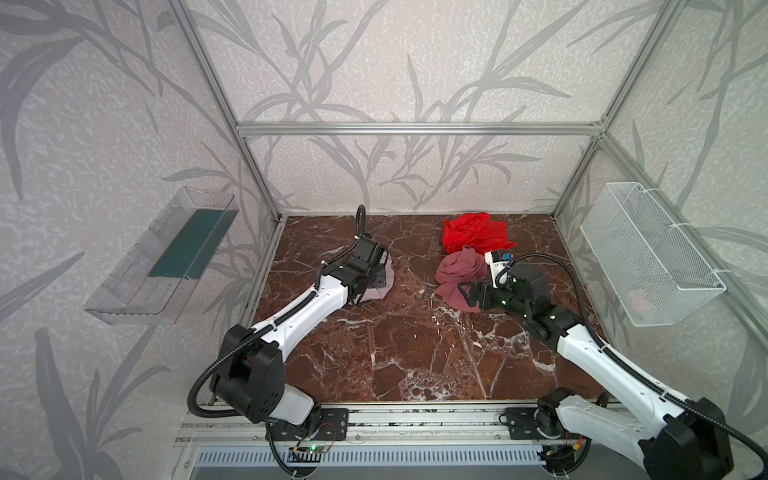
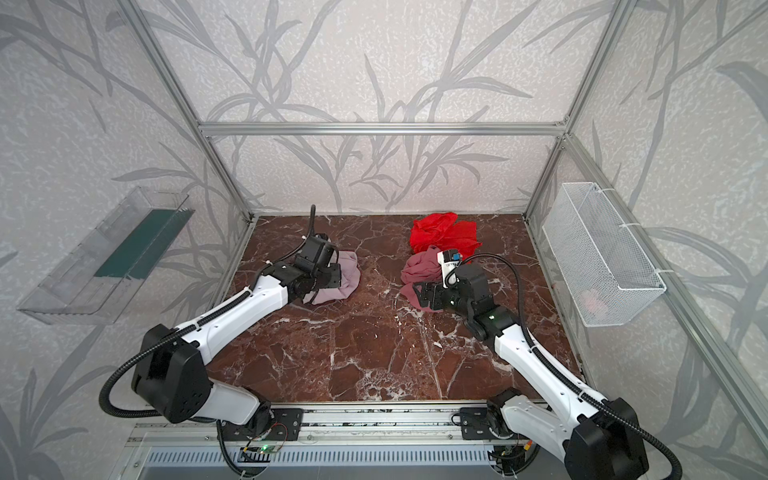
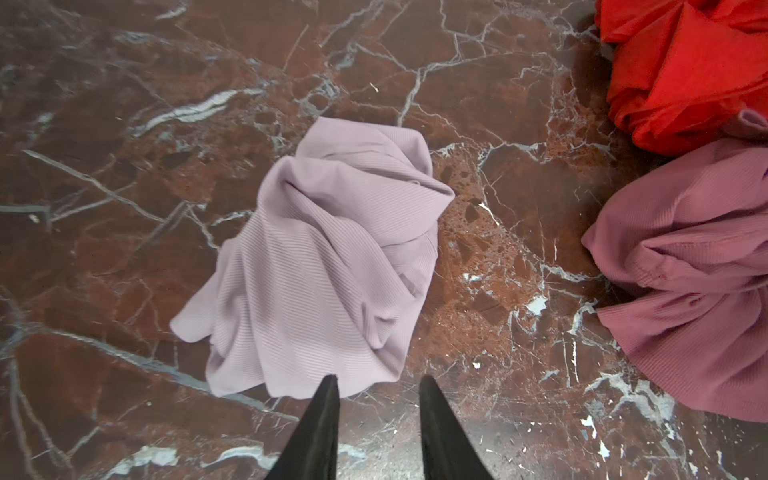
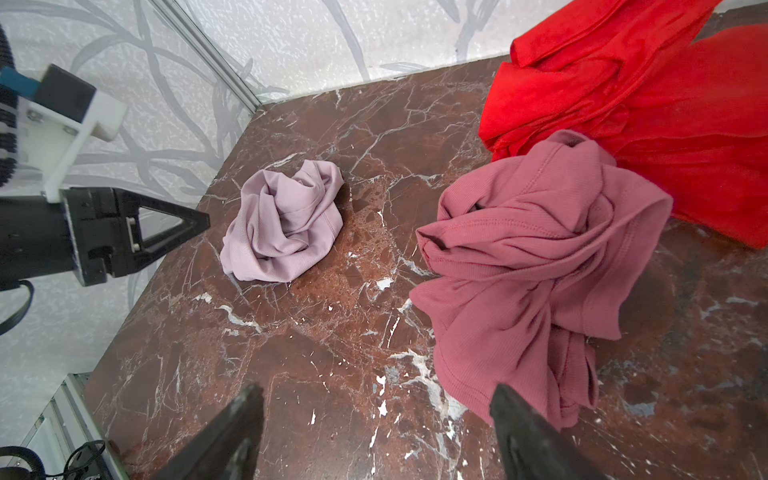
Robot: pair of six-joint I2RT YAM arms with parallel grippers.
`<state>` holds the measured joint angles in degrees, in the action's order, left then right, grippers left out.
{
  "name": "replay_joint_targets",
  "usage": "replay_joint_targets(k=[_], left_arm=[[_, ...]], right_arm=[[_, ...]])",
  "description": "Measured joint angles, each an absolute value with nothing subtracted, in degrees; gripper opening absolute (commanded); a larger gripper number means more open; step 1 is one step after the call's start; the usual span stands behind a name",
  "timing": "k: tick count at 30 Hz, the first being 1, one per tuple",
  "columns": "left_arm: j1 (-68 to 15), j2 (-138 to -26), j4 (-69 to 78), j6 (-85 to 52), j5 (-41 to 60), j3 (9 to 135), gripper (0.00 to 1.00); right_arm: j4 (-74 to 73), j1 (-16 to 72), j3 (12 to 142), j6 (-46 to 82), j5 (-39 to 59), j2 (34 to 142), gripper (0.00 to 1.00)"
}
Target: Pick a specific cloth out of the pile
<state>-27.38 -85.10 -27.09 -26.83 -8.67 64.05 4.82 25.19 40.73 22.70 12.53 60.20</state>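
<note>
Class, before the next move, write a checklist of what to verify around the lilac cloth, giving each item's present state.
1. The lilac cloth lies apart from the dusty-rose cloth and the red cloth: ok, bare table between.
2. The left gripper is open and empty: no, empty but only partly open.
3. Its tips are clear of the lilac cloth: ok, they are well above it.
4. The right gripper is open: ok.
5. It is clear of the dusty-rose cloth: ok, the fingers are well above it.
</note>
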Motion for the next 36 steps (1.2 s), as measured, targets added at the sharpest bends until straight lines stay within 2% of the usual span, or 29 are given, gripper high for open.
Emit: replay_joint_targets(k=[6,17,22,36], left_arm=[[-27.16,-89.19,-22.11,-30.41,-7.55,61.25,0.23],[-25.12,-99.55,-14.37,-34.70,-9.23,60.51,0.23],[-19.46,-103.92,-12.08,-36.29,-6.85,60.69,0.23],[-1.65,-104.88,-11.57,-35.51,-3.64,63.59,0.23]], right_arm=[[4.34,25.19,40.73,22.74,12.82,60.69,0.85],[3.07,25.19,41.45,23.16,14.57,66.98,0.85],[3.36,25.19,44.62,23.07,15.07,68.77,0.85],[6.42,25.19,50.70,22.09,13.85,72.75,0.85]])
